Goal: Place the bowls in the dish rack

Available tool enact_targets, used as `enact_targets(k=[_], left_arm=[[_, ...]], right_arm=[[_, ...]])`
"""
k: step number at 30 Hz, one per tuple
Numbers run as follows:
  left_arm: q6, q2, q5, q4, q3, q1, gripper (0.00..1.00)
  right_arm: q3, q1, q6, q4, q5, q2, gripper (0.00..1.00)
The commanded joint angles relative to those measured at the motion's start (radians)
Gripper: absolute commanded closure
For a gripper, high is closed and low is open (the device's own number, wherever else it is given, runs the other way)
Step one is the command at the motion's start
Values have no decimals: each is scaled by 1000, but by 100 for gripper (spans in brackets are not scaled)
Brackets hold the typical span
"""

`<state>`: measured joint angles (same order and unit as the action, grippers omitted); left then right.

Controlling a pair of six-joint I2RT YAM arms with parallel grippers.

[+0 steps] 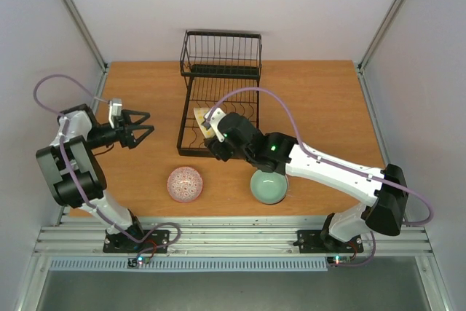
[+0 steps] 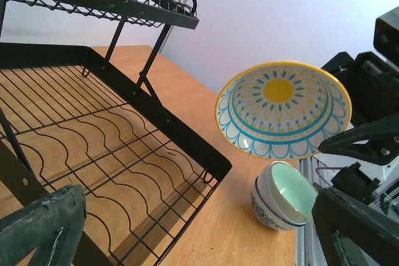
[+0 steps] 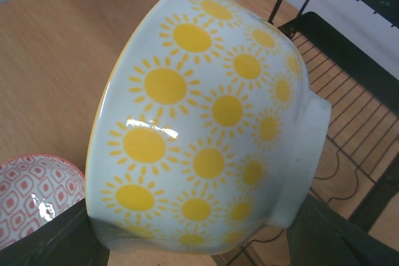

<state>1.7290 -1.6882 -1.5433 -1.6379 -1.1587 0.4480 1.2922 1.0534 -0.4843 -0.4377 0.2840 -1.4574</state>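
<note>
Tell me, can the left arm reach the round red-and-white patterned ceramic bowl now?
Probably yes. The left gripper is open and empty, the red-and-white patterned bowl sits alone nearby, and the right gripper holds a sun-patterned white ceramic bowl away at the black wire dish rack.

Black wire rack (image 1: 218, 100) standing on orange-brown table (image 1: 320, 107), sun bowl (image 3: 212, 123) showing yellow suns on white, red bowl (image 1: 185, 184) showing red-and-white lattice at seven o'clock, green bowl (image 1: 269, 187) showing pale celadon at five o'clock.
</note>
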Motion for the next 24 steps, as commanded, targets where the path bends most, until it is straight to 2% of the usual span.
enact_targets(k=[1, 10, 16, 18, 19, 20, 21, 22, 23, 24], left_arm=[[-156, 34, -114, -163, -54, 5, 1], [-495, 37, -103, -163, -245, 5, 1], [-508, 114, -28, -158, -394, 7, 1], [-523, 128, 15, -92, -424, 10, 1], [-628, 147, 53, 42, -414, 9, 1], [-803, 191, 172, 372, -372, 5, 0], [-1008, 266, 383, 719, -264, -13, 1], [-1369, 368, 669, 1015, -135, -47, 1], [-1480, 455, 905, 1218, -12, -90, 1], [-1520, 521, 1019, 1353, 82, -123, 1]], right_arm=[[69, -1, -50, -33, 74, 31, 99], [249, -1, -66, -140, 79, 27, 99], [324, -1, -78, -176, 78, 10, 99], [337, -1, -80, -182, 66, 9, 99], [343, -1, -80, -185, 61, 9, 99], [349, -1, -81, -189, 60, 10, 99], [353, -1, -83, -191, 56, 12, 99], [354, -1, -85, -191, 54, 14, 99], [357, -1, -86, -193, 51, 16, 99], [358, -1, -88, -194, 46, 19, 99]])
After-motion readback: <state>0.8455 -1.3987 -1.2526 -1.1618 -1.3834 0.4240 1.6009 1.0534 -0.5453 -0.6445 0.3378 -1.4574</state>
